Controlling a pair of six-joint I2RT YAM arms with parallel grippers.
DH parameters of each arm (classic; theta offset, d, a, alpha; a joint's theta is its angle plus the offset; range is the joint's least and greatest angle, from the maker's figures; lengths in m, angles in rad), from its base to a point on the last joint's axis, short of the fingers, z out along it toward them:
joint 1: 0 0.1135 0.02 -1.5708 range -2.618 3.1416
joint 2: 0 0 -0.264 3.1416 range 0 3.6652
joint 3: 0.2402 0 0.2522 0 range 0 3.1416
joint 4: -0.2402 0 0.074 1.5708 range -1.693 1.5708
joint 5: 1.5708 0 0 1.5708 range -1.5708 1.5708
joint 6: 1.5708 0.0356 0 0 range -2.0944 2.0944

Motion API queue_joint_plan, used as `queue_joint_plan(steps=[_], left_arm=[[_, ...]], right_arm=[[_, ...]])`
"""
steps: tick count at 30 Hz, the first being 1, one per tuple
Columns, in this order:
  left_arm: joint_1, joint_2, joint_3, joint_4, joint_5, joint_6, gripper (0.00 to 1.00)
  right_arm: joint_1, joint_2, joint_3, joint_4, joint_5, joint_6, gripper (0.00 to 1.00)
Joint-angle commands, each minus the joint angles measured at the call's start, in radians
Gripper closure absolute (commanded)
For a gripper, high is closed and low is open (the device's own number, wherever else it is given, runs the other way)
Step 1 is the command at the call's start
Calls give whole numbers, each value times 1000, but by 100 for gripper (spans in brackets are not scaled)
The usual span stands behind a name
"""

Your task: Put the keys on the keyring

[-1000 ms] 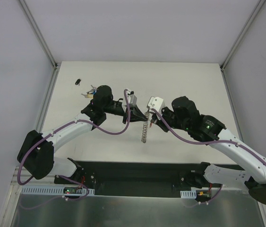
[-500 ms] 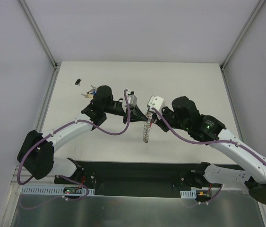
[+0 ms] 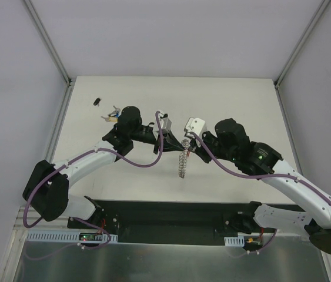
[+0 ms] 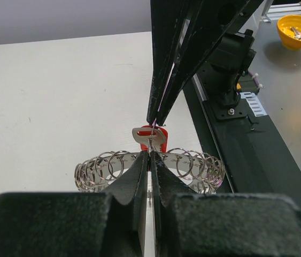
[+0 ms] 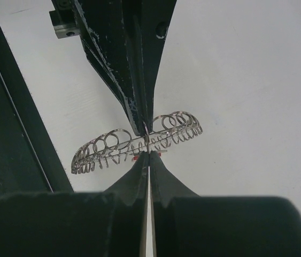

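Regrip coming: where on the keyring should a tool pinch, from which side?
Probably a top-arc wire loop of the keyring, from the left arm's side: it hangs upright, and the right tool with the red-tagged key crowds the other face.

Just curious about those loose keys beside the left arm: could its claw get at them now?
Probably not yet. The left claw is shut on the keyring, meeting the right claw, and the loose keys lie back beside its wrist; it would have to let go first.
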Motion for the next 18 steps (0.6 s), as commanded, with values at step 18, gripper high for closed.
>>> queue_joint_plan(steps=[18], left_arm=[[-9, -9, 35, 71, 49, -1, 100]], right_arm=[[-12, 17, 50, -5, -29, 16, 99]])
